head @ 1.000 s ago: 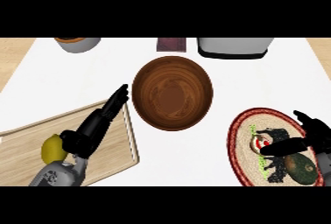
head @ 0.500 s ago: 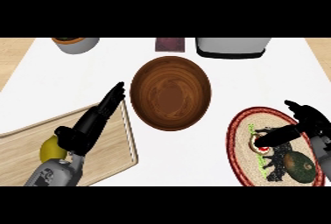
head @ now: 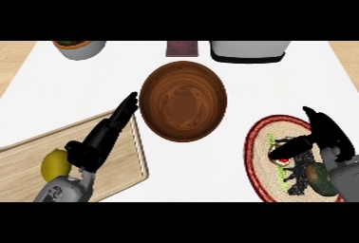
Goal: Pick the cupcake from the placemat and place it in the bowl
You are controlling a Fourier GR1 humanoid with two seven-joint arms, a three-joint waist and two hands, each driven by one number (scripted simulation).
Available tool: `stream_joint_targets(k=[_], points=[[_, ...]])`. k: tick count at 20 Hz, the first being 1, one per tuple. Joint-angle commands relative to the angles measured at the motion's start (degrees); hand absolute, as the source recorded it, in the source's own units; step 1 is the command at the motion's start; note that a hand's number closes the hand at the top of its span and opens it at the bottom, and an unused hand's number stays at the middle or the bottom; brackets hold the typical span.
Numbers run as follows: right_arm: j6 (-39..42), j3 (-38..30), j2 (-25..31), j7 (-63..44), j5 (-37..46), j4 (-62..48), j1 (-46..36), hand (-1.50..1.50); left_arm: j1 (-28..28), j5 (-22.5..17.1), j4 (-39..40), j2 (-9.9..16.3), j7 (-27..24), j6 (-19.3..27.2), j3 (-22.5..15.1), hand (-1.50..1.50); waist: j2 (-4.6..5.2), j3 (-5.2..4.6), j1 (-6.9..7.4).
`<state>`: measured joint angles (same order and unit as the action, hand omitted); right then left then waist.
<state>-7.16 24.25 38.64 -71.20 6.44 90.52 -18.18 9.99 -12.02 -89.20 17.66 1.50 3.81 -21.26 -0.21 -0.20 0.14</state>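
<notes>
The brown wooden bowl (head: 184,100) stands in the middle of the white bench (head: 210,166), and I take it as my landmark. Inside it I see only its own dark bottom.

To the lower right of the bowl lies the round woven placemat (head: 257,163) with a red rim. On it sits the cupcake (head: 286,160), showing a little white and red, and it is partly hidden by my right hand (head: 324,137). This hand is over the placemat with the thumb reaching across the cupcake and the fingers up on the far side of it; the hand is open around the cupcake, and I cannot see that it is closed on it. Just below the cupcake there is a dark patch with green dots, and a dark green rounded thing (head: 321,178) near my right wrist; I cannot tell what they are.

To the lower left of the bowl is a light wooden cutting board (head: 28,159) with a yellow lemon (head: 54,163) on it. My left hand (head: 98,142) rests above this board with straight fingers pointing toward the bowl, the fingertips just beside its rim, and it holds nothing.

Behind the bowl, at the far edge, stand a grey pot (head: 80,49) with something dark in it, a small dark red box (head: 183,48) and a grey appliance (head: 249,51).
</notes>
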Motion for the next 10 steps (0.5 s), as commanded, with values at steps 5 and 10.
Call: stream_joint_targets(k=[5,10], points=[[-0.33,1.74,-1.49,-14.01,7.21,-2.31,-0.39,-1.50,0.35,0.76,1.07,-0.35,-0.35,-0.24,1.14,0.00,0.06,-0.02,-0.49],[-2.77,1.34,-3.87,-13.13,10.45,-4.11,3.61,-1.50,-1.31,-0.21,-1.59,0.24,0.16,-1.47,1.64,0.00,0.01,0.11,-0.55]])
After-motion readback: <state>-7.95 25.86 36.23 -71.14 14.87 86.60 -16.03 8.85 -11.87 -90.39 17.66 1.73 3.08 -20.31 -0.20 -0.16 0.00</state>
